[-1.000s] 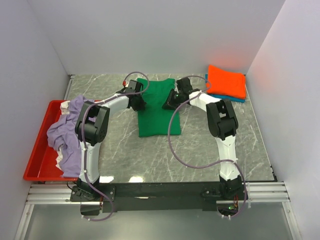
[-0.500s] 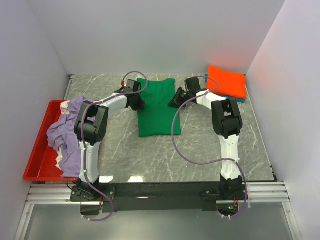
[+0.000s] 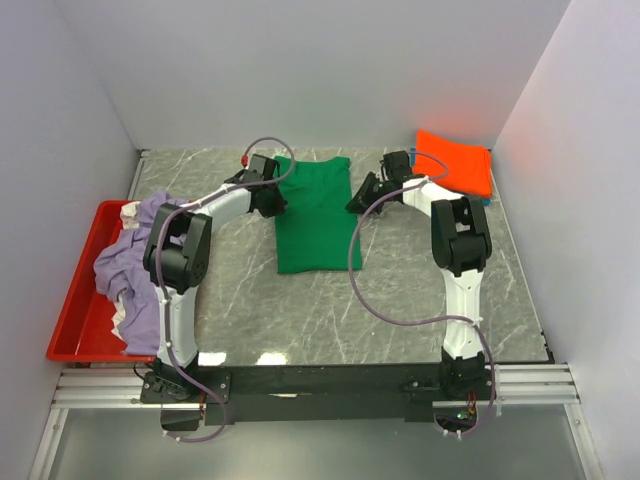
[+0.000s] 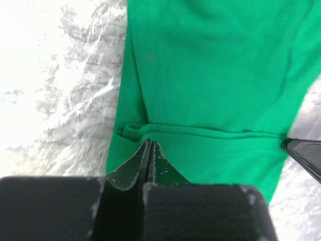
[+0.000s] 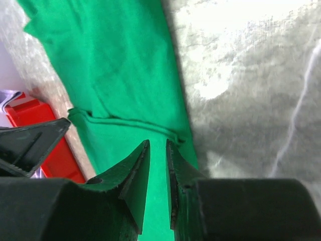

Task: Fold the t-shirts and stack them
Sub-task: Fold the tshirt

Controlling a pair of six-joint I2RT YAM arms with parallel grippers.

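The bright green t-shirt point(image 3: 312, 215) lies flat at the table's middle back, folded into a long narrow strip. My left gripper point(image 3: 275, 200) is at its left edge, jaws shut with nothing seen between them, tips point(image 4: 150, 142) just over a hem fold of the green shirt point(image 4: 215, 75). My right gripper point(image 3: 360, 196) is at its right edge, jaws a narrow gap apart and empty point(image 5: 157, 143), over the green cloth point(image 5: 115, 65). The orange t-shirt point(image 3: 455, 162) lies folded on the blue one point(image 3: 483, 199) at the back right. The lavender t-shirt point(image 3: 135, 265) is crumpled in the red tray.
The red tray point(image 3: 75, 320) stands at the table's left edge, the lavender shirt spilling over its right side. White walls enclose the back and sides. Purple cables loop from both arms above the marble tabletop point(image 3: 400, 290).
My right gripper has moved right, from over the green shirt to its right edge. My left gripper has shifted slightly toward the back. The green shirt lies as before.
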